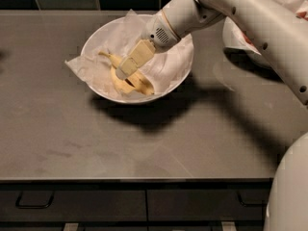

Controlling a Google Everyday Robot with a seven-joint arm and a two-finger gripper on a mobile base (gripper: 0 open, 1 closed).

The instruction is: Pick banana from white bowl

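Note:
The white bowl (180,69), lined with crinkled white paper, stands on the dark countertop at the back centre. Two yellow bananas lie inside it, their stem ends (104,55) pointing to the back left. My gripper (123,73) reaches down into the bowl from the upper right. Its cream tip lies right over the middle of the bananas and hides part of them. It is open and does not hold a banana.
A second white bowl (234,35) stands at the back right, mostly hidden behind my arm (250,18). The dark grey countertop (144,143) stretches to the front, with drawers (33,201) below its front edge.

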